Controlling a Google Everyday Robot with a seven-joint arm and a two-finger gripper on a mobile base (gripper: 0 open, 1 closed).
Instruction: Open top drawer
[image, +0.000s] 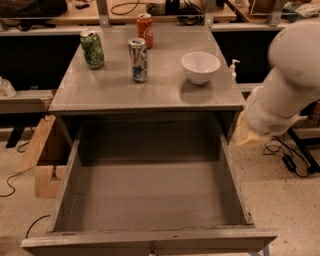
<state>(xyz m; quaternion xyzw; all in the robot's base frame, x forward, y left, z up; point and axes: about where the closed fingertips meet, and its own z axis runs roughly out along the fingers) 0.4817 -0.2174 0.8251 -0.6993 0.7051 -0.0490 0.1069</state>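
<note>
Treat the top drawer (150, 239) as open, pulled far out below the front edge of the tabletop (165, 95). Keep the gripper (245, 134), hanging off the right edge near the front right corner, clear of the drawer's side wall; cannot tell whether open or closed.

Bulbous white arm (295, 80), pale yellowish jaws just right of the top drawer (150, 241).

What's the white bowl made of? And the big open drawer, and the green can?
The white bowl looks like ceramic or plastic: smooth, faintly shiny. The top drawer looks like painted wood or laminate: flat, dull grey. The green can looks like printed metal, with a silvery rim. The gripper is off the drawer's right side.
</note>
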